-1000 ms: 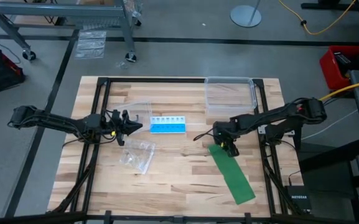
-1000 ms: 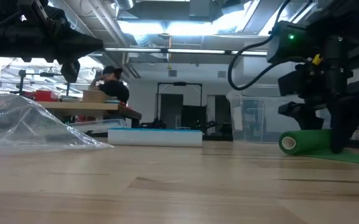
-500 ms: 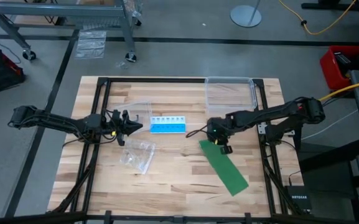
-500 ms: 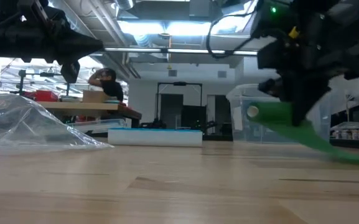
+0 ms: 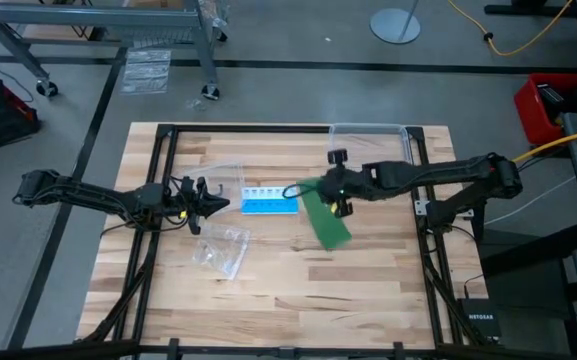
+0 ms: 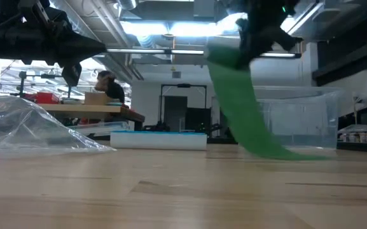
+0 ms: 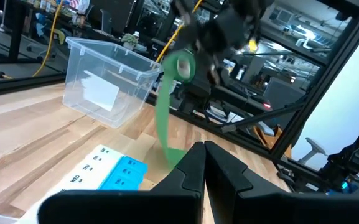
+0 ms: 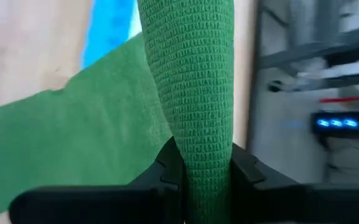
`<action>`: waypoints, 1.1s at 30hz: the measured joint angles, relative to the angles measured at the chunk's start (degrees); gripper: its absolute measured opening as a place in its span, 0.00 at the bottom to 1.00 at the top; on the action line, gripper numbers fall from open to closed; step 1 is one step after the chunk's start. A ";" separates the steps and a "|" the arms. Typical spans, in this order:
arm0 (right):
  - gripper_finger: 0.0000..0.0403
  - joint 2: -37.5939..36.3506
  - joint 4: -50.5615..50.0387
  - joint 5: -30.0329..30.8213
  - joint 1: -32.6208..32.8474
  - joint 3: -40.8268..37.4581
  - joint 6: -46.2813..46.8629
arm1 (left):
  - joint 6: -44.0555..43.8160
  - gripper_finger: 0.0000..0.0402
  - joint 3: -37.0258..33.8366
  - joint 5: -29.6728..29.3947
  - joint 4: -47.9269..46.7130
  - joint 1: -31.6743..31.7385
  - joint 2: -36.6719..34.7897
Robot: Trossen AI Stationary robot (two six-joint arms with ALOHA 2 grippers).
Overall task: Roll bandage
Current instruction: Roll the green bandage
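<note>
Nearest my low camera I see bare wooden worktop (image 6: 170, 191), and to one side a crumpled clear plastic bag (image 6: 30, 130) lying on it. From above, my left claw (image 5: 220, 203) hovers just beside that bag and close to one end of the blue and white pill organizer (image 5: 269, 202); its fingers (image 7: 198, 168) are pressed together with nothing between them.

Farther in, my right claw (image 5: 334, 190) is raised above the middle of the worktop and is clamped on the rolled end of the green bandage (image 5: 326, 215). In the right wrist view the two fingers (image 8: 167, 174) squeeze the roll from both sides. The loose tail of the bandage hangs down from the roll and its lower end rests on the wood, just beside the pill organizer's other end.

Behind that stands the clear plastic box (image 5: 370, 150) at the far edge of the worktop, near the right claw but not touching it.

Beyond the worktop, in the room, a person (image 6: 110, 86) sits at a bench
</note>
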 joint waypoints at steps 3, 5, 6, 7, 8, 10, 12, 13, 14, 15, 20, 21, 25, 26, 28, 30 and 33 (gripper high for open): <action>0.15 -0.07 -4.60 0.35 0.04 4.82 0.27 | 0.01 0.01 0.00 0.01 -0.03 0.01 -0.02; 0.15 -0.09 -8.29 -0.50 0.07 7.33 1.74 | 0.01 0.01 0.00 0.00 -0.28 0.02 0.00; 0.15 -0.09 -10.15 -0.93 0.07 8.25 2.91 | 0.00 0.01 0.00 0.02 -0.31 0.01 0.00; 0.15 -0.09 -11.93 -1.47 0.07 8.94 3.90 | 0.02 0.01 0.00 0.01 -0.33 0.02 0.00; 0.15 -0.09 -13.56 -2.17 0.07 9.35 4.93 | 0.00 0.01 0.00 0.00 -0.33 0.02 -0.02; 0.15 -0.09 -16.66 -4.16 0.58 9.57 6.17 | 0.02 0.01 0.00 0.02 -0.57 0.02 -0.02; 0.15 -0.09 -19.78 -5.62 1.76 9.57 7.31 | 0.02 0.01 0.00 0.00 -1.74 0.01 -0.02; 0.15 -0.07 -20.77 -6.06 2.73 9.57 8.23 | 0.02 0.01 0.00 0.01 -2.60 0.00 -0.02; 0.15 0.02 -21.58 -6.62 3.88 9.57 9.50 | 0.02 0.01 0.00 0.00 -3.47 0.01 0.00; 0.15 0.14 -22.24 -7.27 5.10 9.57 10.82 | 0.02 0.01 0.00 0.00 -4.49 0.01 0.00; 0.15 0.33 -22.60 -9.28 12.51 9.57 19.45 | 0.02 0.01 0.00 0.01 -7.52 0.02 0.00; 0.15 0.33 -22.56 -9.71 13.93 9.56 21.66 | 0.00 0.01 0.00 0.00 -7.73 0.02 0.00; 0.15 0.33 -21.42 -10.98 19.21 7.46 29.42 | 0.02 0.01 0.00 0.00 -7.61 0.02 -0.02; 0.15 0.33 -20.54 -11.33 20.30 6.47 31.11 | 0.00 0.01 0.00 0.00 -7.64 0.02 -0.01; 0.15 0.33 -18.69 -12.34 22.27 3.81 34.08 | 0.00 0.01 0.00 0.00 -7.69 0.02 0.00; 0.15 0.33 -16.34 -13.69 23.97 0.61 36.72 | 0.01 0.01 0.00 0.00 -7.69 0.02 -0.01; 0.15 0.35 -12.78 -15.15 26.08 -4.34 40.03 | 0.02 0.01 0.00 0.00 -7.69 0.02 0.00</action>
